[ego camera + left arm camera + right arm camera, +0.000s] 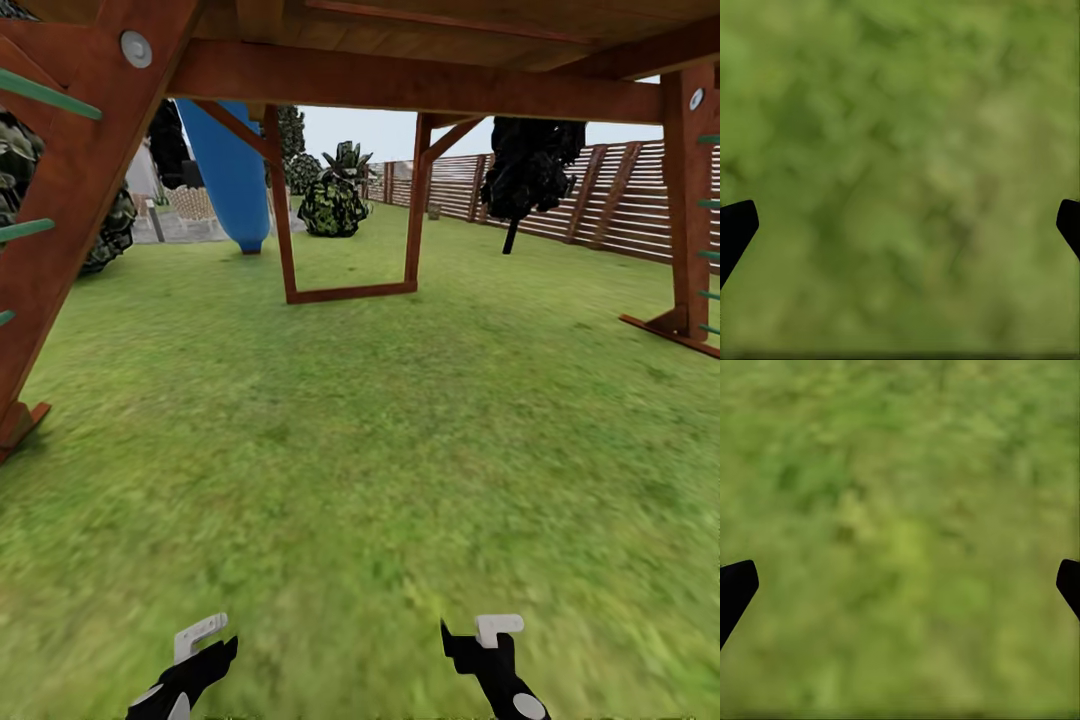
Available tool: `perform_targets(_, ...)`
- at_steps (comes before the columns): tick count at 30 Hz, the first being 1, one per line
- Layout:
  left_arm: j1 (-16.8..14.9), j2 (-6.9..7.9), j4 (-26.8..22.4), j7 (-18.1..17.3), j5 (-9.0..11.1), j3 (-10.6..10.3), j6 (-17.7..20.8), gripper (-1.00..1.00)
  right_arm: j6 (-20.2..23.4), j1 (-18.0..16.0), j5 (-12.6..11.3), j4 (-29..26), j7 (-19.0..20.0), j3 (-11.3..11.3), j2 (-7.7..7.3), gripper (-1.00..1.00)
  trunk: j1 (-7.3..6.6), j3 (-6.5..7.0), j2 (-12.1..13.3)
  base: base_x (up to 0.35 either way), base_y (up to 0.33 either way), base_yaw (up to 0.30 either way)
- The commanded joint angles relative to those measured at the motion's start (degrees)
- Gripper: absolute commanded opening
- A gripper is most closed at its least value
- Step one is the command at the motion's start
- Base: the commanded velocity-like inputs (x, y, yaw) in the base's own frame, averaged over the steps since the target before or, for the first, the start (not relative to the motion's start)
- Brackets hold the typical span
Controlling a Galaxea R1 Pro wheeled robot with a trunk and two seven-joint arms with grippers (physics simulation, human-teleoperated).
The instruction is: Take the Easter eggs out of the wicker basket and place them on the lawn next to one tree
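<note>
The three Easter eggs and the wicker basket are out of view. The lawn (360,430) stretches ahead of me under a wooden play frame. My left gripper (208,645) and right gripper (475,635) hang low at the near edge of the head view, both open with nothing held. In the left wrist view the left gripper (900,225) has its dark fingertips (736,225) far apart over blurred grass. The right gripper (900,585) looks the same in the right wrist view. No pale-trunked tree is in view.
Red-brown posts of the play frame stand at left (60,220), right (690,200) and ahead (285,230). Beyond them are a blue slide (232,170), a round bush (332,207), a black-trunked dark tree (530,160) and a slatted fence (610,200).
</note>
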Motion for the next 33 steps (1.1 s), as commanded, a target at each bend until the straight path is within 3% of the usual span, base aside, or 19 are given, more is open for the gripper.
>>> perform_targets(1,0.0,-0.05,-0.1,0.0,0.6,0.2,0.4,1.00,-0.2,0.0,-0.1,0.0,0.0,0.1,-0.01,1.00,0.01,-0.28,0.0,0.000,0.000,0.000)
perform_targets(14,0.0,-0.05,-0.1,0.0,0.6,0.2,0.4,1.00,-0.2,0.0,-0.1,0.0,0.0,0.1,-0.01,1.00,0.35,-3.16,-0.2,0.000,0.000,0.000)
perform_targets(26,0.0,-0.05,-0.5,0.1,0.7,0.2,0.3,1.00,-0.2,0.0,-0.1,-0.1,0.0,0.1,-0.05,1.00,0.35,-3.16,-0.2,0.000,0.000,0.000)
perform_targets(32,0.0,-0.05,-7.6,0.2,0.7,0.2,0.7,1.00,0.3,0.0,-0.1,-3.4,0.0,0.0,-0.17,1.00,0.35,-3.16,-0.2,0.000,0.000,0.000)
perform_targets(33,0.0,-0.05,-11.4,0.3,0.7,0.1,1.0,1.00,0.5,0.0,-0.1,-4.5,0.0,0.0,-0.16,1.00,0.35,-3.16,-0.2,0.000,0.000,0.000)
